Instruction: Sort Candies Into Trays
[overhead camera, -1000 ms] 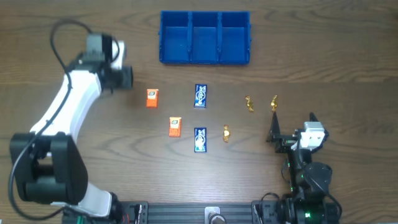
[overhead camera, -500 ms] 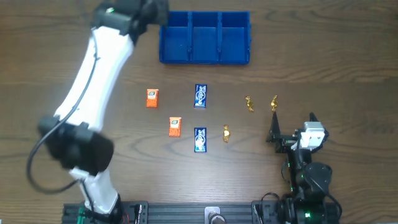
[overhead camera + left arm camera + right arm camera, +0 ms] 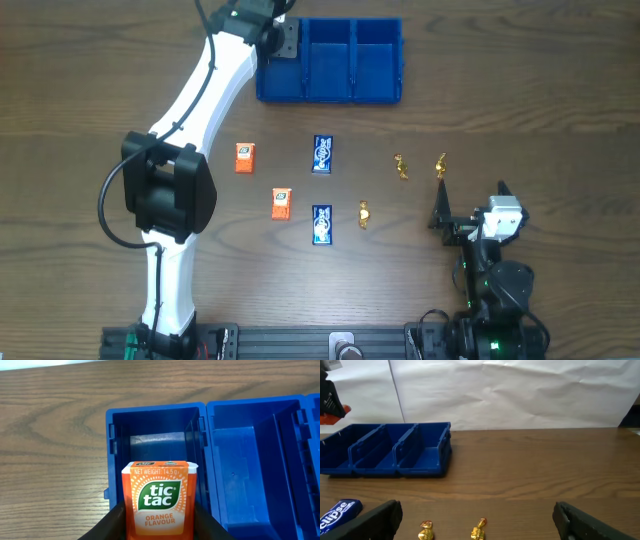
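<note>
Legible print on the face of the orange candy box (image 3: 161, 500): a net-weight line along the top edge, white logo lettering on a green leaf-shaped patch, a flavour line beneath. White lettering, partly cut off, on the blue wrapper (image 3: 337, 512). Too small to read on the blue packets (image 3: 322, 154) from above.

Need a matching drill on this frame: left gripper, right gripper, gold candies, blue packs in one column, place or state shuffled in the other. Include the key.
Things
1. left gripper
2. right gripper
3. gold candies
4. blue packs

Places or states
A. On the table, between the loose orange boxes and the gold candies
B. Open, nothing between the fingers, near its own base
C. Shut on an orange box at the left end compartment of the blue tray
D. On the table, the candies nearest the right gripper

Pairs: 1-C, 2-B, 3-D, 4-A
</note>
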### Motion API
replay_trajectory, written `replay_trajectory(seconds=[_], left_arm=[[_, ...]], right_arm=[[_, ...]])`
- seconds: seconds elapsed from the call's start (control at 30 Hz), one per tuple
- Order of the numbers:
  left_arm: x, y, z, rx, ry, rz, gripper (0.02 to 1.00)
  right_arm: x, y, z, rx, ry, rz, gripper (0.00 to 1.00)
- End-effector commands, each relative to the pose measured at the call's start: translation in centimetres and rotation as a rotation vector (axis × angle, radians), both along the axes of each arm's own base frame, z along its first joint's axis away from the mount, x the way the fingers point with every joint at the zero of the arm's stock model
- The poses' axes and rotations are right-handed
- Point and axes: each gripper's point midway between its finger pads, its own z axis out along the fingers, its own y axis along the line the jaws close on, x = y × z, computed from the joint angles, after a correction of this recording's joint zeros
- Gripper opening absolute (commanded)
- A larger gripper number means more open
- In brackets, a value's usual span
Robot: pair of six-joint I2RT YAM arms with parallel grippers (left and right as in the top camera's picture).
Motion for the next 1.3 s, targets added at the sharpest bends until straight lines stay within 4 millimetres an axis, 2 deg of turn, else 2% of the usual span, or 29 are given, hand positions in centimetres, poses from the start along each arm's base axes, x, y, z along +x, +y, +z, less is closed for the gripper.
replay_trajectory(seconds=[0.03,0.17,0.3,0.33,0.4,0.47,0.57,0.6,0.67,0.73,0.8,0.87,1.0,1.1,1.23,1.3], left_arm=[[0.8,0.1,0.4,0.0,-0.02,0.024,0.255],[0.8,0.2,0.4,-0.001,-0.021,0.025,0.367],[0.9,0.6,0.4,-0.006,-0.021,0.044,0.656],[1.0,0.8,0.4,-0.008,-0.02,0.048,0.698],[0.8,1.0,1.6,-0.011,-0.032,0.051,0.79],[0.2,1.5,4.1,-0.005,-0.067,0.064,0.812],[-1.6,2.0,8.2,-0.015,-0.125,0.066,0.825],[-2.8,2.5,9.7,-0.02,-0.145,0.069,0.825],[-5.4,3.5,11.2,-0.03,-0.169,0.072,0.825],[-8.2,4.6,11.6,-0.034,-0.181,0.073,0.822],[-11.1,5.6,10.8,-0.034,-0.176,0.074,0.816],[-13.8,6.5,8.7,-0.028,-0.146,0.08,0.816],[-18.5,8.2,1.5,-0.002,-0.028,0.103,0.805],[-20.3,8.3,-3.1,-0.001,0.039,0.088,0.803],[-21.7,8.6,-7.5,0.004,0.1,0.091,0.801],[-21.9,8.6,-8.5,0.01,0.125,0.098,0.794]], right_arm=[[0.0,0.2,-0.1,-0.008,0.003,0.011,0.998],[0.0,0.2,-0.1,-0.007,0.003,0.011,0.998],[0.0,0.2,-0.1,-0.008,0.003,0.011,0.998],[0.0,0.2,-0.1,-0.008,0.003,0.011,0.996],[0.0,0.2,-0.1,-0.007,0.003,0.011,0.998],[0.0,0.2,-0.1,-0.008,0.003,0.011,0.998],[0.0,0.2,-0.1,-0.008,0.003,0.011,0.998],[0.0,0.2,-0.1,-0.008,0.003,0.011,0.998],[0.0,0.2,-0.1,-0.008,0.003,0.011,0.998],[0.0,0.2,-0.1,-0.007,0.003,0.011,0.998],[0.0,0.2,-0.1,-0.008,0.003,0.011,0.998],[0.0,0.2,-0.1,-0.008,0.003,0.011,0.998],[0.0,0.2,-0.1,-0.008,0.003,0.011,0.998],[0.0,0.2,-0.1,-0.008,0.003,0.011,0.998],[0.0,0.2,-0.1,-0.008,0.003,0.011,0.998],[0.0,0.2,-0.1,-0.008,0.003,0.011,0.998]])
